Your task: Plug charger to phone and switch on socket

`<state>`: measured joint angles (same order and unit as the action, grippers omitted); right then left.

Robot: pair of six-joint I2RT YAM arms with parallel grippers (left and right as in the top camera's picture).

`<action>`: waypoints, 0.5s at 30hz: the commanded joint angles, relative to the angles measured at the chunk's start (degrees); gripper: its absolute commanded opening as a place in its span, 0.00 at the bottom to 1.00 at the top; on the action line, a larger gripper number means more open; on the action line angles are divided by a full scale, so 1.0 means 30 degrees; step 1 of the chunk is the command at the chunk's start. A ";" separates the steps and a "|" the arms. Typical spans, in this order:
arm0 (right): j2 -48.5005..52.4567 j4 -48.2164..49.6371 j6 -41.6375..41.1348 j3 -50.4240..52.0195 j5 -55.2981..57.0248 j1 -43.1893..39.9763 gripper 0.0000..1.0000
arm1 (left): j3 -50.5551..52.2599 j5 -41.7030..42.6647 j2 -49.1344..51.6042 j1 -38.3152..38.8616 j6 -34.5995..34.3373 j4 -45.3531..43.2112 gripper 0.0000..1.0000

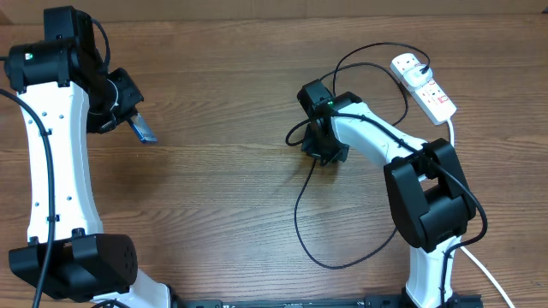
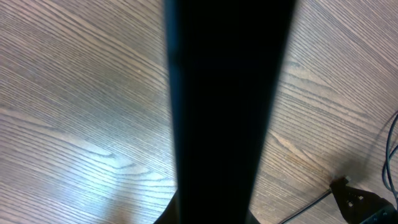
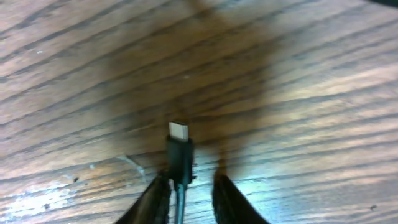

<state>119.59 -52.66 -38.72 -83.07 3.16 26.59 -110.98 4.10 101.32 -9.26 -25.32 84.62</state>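
My left gripper (image 1: 127,117) is shut on the phone (image 1: 143,130) and holds it tilted, edge-on, above the table at the left. In the left wrist view the phone (image 2: 227,112) is a wide dark slab that fills the middle and hides the fingers. The charger cable (image 1: 301,210) loops across the middle of the table to its plug (image 1: 409,62) at the socket (image 1: 425,87). My right gripper (image 1: 324,154) is low over the table. In the right wrist view its fingers (image 3: 193,196) are apart around the cable, with the connector tip (image 3: 179,142) just ahead of them.
The socket's thick white cord (image 1: 479,265) runs down the right side past the right arm's base. The right gripper and a stretch of the cable show at the lower right of the left wrist view (image 2: 360,200).
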 commanded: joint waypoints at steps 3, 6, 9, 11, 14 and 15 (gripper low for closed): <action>0.1260 0.0423 0.0066 0.0175 -0.0452 0.0153 0.15 | -0.0255 0.0138 -0.0051 -0.0029 0.0379 -0.0095 0.04; 0.1260 0.0488 0.0073 0.0175 -0.0444 0.0153 0.12 | -0.0255 0.0138 -0.0051 -0.0029 0.0525 -0.0095 0.04; 0.1260 0.0678 0.0597 0.0175 -0.0481 0.0153 0.05 | -0.0255 0.0146 -0.0051 -0.0029 0.0525 -0.0095 0.04; 0.1260 0.0852 0.1158 0.0168 -0.0517 0.0153 0.04 | -0.0255 0.0146 -0.0051 -0.0029 0.0525 -0.0124 0.04; 0.1253 0.0954 0.1464 0.0117 -0.0525 0.0153 0.04 | -0.0255 0.0146 -0.0051 -0.0029 0.0525 -0.0240 0.04; 0.1253 0.0874 0.1588 -0.0095 -0.0714 0.0153 0.04 | -0.0255 0.0160 -0.0051 -0.0029 0.0554 -0.0313 0.04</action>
<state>119.92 -50.13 -36.01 -83.24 1.48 26.72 -110.98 4.10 101.32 -9.26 -24.91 84.25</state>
